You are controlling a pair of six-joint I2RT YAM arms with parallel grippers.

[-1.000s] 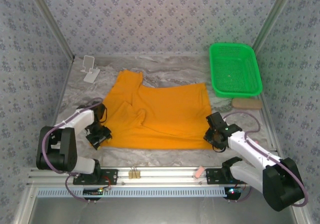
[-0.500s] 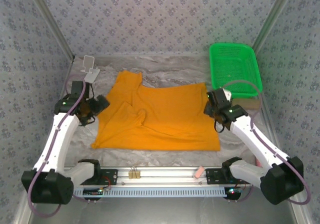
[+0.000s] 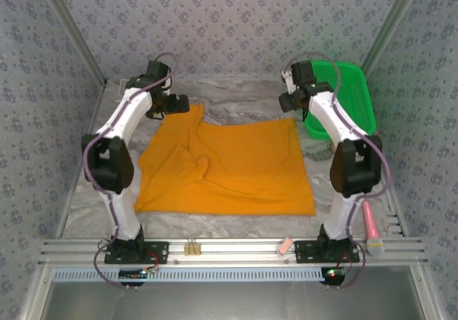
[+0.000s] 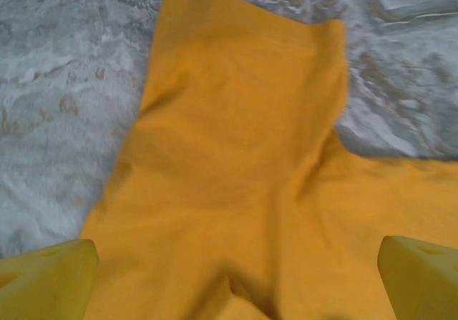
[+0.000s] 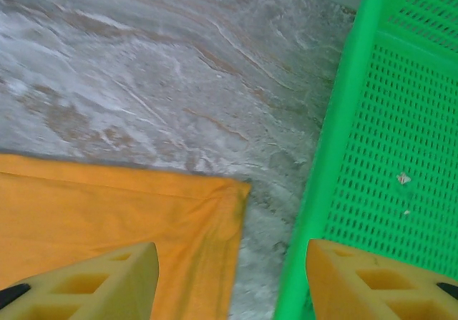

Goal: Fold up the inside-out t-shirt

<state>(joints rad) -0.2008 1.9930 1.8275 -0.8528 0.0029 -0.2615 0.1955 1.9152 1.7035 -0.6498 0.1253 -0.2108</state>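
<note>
Pale walls with a small repeated floral print are enclosing a grey, marble-veined table (image 3: 243,94) whose surface is looking smooth and streaky. On the left, the left arm is reaching up and far across the table, its elbow high. The left gripper (image 3: 179,105) is hovering over the far left part of the t-shirt (image 3: 229,166). In the left wrist view its blocky yellow fingers (image 4: 50,277) are standing wide apart with nothing between them, above a flat rectangular flap of the shirt. The t-shirt, soft plain orange cotton, is lying spread in the middle of the table, mostly flat, with a bunched ridge of wrinkles left of its centre. On the right, the right arm is stretching just as far. The right gripper (image 3: 286,104) is hanging above the bare table just beyond the shirt's far right corner. Its ribbed yellow fingers (image 5: 93,277) are parted and holding nothing. Just beside it, a bright green perforated plastic basket (image 3: 351,112) is sitting at the far right.
</note>
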